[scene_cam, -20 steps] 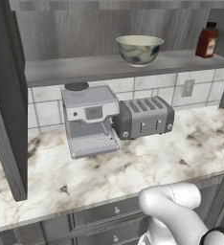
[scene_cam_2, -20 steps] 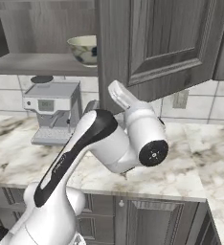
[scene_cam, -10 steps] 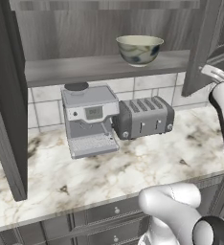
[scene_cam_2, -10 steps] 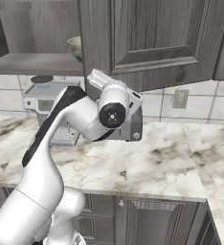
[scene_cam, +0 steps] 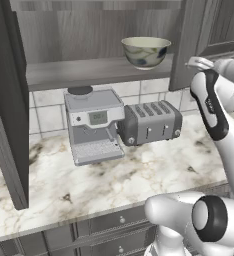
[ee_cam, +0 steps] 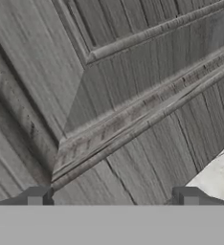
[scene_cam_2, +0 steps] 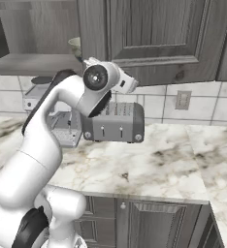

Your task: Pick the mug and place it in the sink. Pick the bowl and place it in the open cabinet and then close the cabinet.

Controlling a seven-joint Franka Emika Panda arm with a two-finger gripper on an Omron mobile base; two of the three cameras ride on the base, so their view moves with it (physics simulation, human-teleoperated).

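With bowl (scene_cam: 146,51) on cabinet (scene_cam_2: 159,34) shelf, upper centre frame: door-closing step in hand. Pincer (ee_cam: 113,197) tips wide apart, empty, facing door panel. Next: push door shut.

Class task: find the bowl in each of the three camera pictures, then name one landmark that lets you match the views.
Left base view: bowl upper centre-right, on the cabinet shelf above the toaster.
Right base view: its rim peeks out upper left, behind the door's edge.
Hand view: door panel; bowl not in it.
Shared landmark: the cabinet door.
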